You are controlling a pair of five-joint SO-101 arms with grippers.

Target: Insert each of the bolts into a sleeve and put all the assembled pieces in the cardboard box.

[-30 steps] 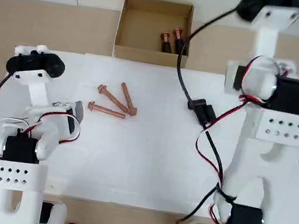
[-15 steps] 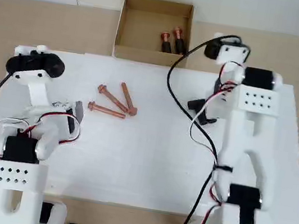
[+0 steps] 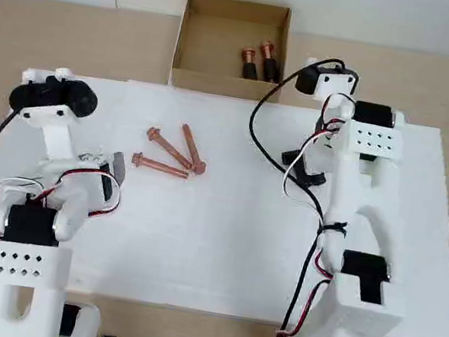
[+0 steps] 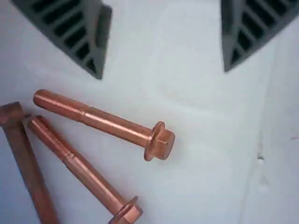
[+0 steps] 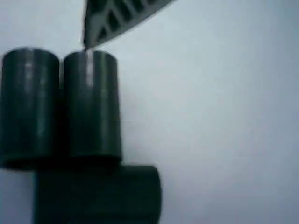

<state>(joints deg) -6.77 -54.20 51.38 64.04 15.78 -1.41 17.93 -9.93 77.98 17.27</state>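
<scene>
Left claw [image 4: 161, 70], at 9 o'clock on the white pad [image 3: 221, 245], hangs wide open and empty. Three loose bolts [image 4: 105, 123] lie just beyond it toward 3 o'clock, two of them meeting at one end. At 2 o'clock on the pad the right claw [image 5: 96, 32] sits low over three dark sleeves [image 5: 91, 107]; whether it is open or closed cannot be told. Two sleeves sit side by side and touching, with the third set across their ends. At 12 o'clock, on the bare worktop [image 3: 58, 31], the cardboard box [image 3: 189, 39] holds two assembled pieces [image 3: 258, 61], so three pairings are not yet made.

Likely hazards:
- Because the sleeves are packed together, a grip on one could catch its neighbour and knock or roll it away.
- Lifting one bolt could drag the bolt touching it out of place.
</scene>
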